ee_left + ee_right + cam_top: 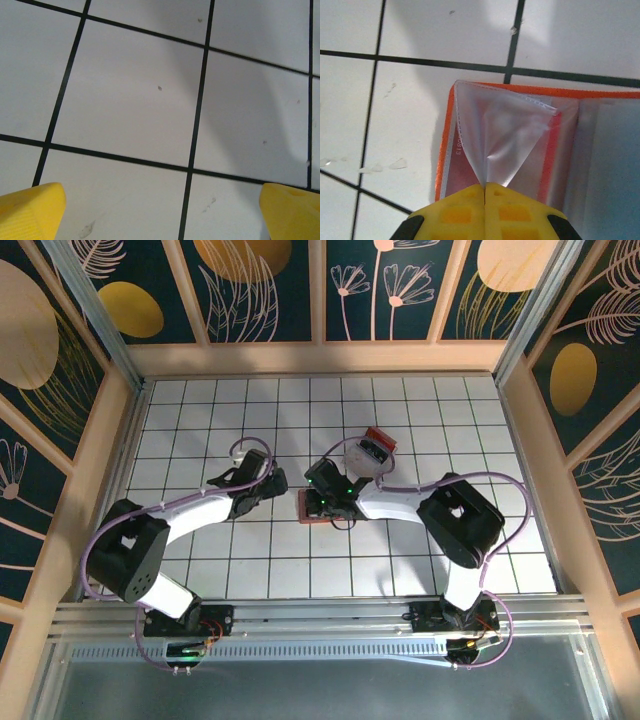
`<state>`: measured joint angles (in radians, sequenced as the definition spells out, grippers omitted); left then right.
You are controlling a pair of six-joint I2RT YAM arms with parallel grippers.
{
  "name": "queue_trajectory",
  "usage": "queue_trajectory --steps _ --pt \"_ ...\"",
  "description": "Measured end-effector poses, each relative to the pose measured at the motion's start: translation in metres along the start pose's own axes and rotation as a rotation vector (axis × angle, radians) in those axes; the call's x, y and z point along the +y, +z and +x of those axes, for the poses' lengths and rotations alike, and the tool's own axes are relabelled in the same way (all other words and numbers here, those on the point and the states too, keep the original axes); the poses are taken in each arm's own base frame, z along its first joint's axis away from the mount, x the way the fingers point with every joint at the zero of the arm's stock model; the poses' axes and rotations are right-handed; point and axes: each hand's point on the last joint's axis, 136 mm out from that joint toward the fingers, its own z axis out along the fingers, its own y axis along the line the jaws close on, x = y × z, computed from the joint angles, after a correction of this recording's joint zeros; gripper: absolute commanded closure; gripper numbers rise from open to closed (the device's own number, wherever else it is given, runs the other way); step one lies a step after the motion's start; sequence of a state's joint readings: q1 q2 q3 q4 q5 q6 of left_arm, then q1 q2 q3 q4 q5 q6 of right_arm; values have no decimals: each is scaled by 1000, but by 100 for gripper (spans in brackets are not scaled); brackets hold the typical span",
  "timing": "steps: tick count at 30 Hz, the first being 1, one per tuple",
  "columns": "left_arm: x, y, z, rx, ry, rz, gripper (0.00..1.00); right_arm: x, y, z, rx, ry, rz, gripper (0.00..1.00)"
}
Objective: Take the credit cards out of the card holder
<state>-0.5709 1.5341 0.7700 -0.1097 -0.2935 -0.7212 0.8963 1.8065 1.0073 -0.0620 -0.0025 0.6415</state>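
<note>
**Two pincers, one pinching the holder's sleeve**

One pincer works on the card holder [303,508], which lies opened flat near the middle of the white-tiled counter [200,420]. In the top view the right pincer [322,502] sits right over it and hides most of it, so that just an orange-red edge shows.

From the right wrist, the right pincer [485,192] has its yellow fingertips pressed together on a clear sleeve [505,130] inside the card holder [605,145]. The sleeve stands up in a peaked fold that narrows into the fingertips. An orange rim [545,91] runs along the holder's far side and left end. Something reddish with small print shows through the plastic.

The left pincer [268,485] is just left of the holder and apart from it. Seen from its own wrist, the left pincer [162,210] is spread wide over bare tiles.

A clear box [371,452] with red and black contents sits near the holder, toward the far edge.
</note>
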Motion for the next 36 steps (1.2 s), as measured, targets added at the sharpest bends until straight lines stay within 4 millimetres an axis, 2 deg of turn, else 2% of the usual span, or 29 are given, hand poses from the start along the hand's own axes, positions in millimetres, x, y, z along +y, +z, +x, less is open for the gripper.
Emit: queue_trajectory --steps 7,16,22,26,36 --pt "-27 3 30 56 133 2 1 5 -2 1 6 49 -30 96" --pt "-27 17 55 136 182 -8 1 5 -3 1 0 73 -36 95" --pt "-24 21 57 129 194 -27 1 4 -3 2 -4 80 -39 96" --pt "-24 22 56 126 196 -31 1 2 -5 1 -15 94 -41 90" --pt "-24 22 56 119 194 -36 1 -15 -36 -12 -107 111 34 80"
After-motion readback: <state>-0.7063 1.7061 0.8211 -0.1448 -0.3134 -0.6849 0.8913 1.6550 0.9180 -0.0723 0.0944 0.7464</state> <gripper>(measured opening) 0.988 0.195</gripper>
